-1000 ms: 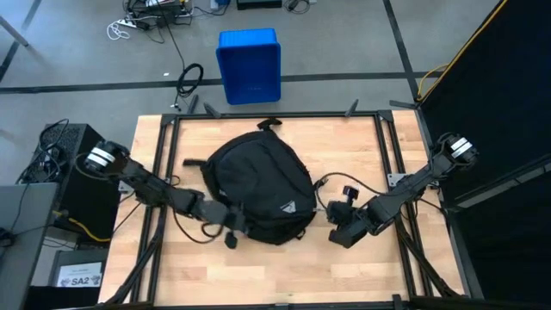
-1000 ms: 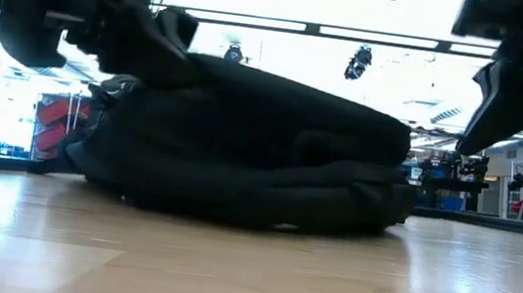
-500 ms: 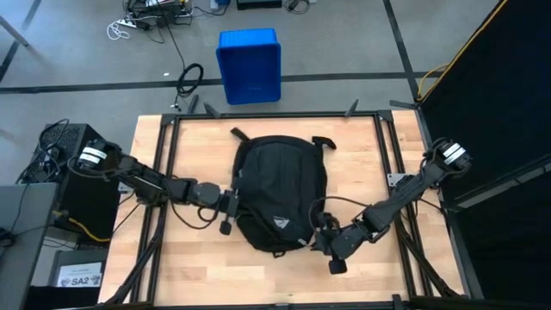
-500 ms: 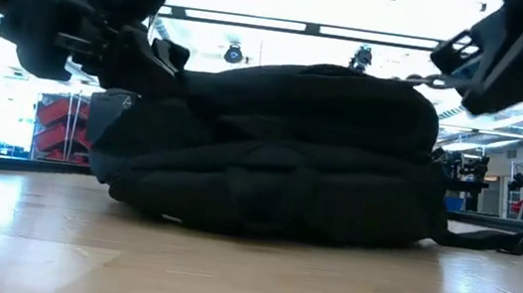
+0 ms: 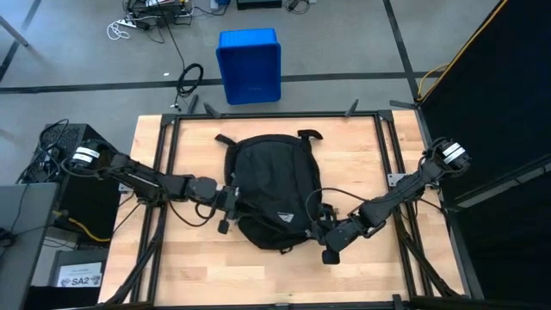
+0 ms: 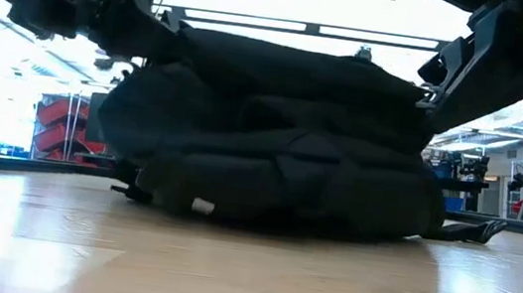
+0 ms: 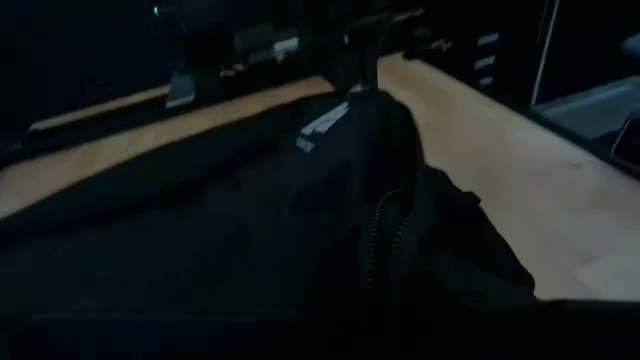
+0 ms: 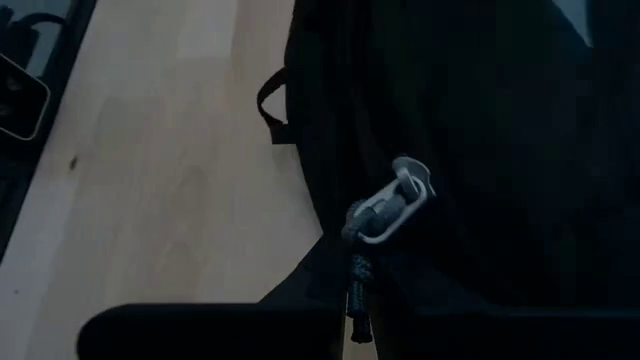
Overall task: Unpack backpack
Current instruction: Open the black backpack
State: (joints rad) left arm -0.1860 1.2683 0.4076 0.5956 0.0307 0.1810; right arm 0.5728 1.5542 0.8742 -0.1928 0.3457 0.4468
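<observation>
The backpack (image 5: 272, 191) lies flat in the middle of the worktop (image 5: 353, 146), its logo end toward the near edge and its straps spread toward the far edge, where the blue bin (image 5: 249, 65) stands on the floor beyond. A second ago it lay skewed, turned toward the right arm; over the last second both arms have swung it round until it sits nearly square to the worktop, and in the last half second it has shifted a little to the left.

The left claw (image 5: 225, 200) presses against the bag's left flank, about halfway along. I cannot tell from these views whether its jaws are apart or what, if anything, they hold; the left wrist view shows only dark fabric and a zip line (image 7: 378, 240) close in front. The right claw (image 5: 325, 237) sits at the bag's near right corner, fingers closed. The right wrist view shows a pale zipper pull (image 8: 392, 203) with a short cord hanging from it, right in front of that claw, which grips it by the cord.

My reading: the bag has been squared up and steadied, nothing has come out yet, and the zip looks partly open. The next step likely calls for drawing that pull along and running the zip further open while the left arm braces the bag
</observation>
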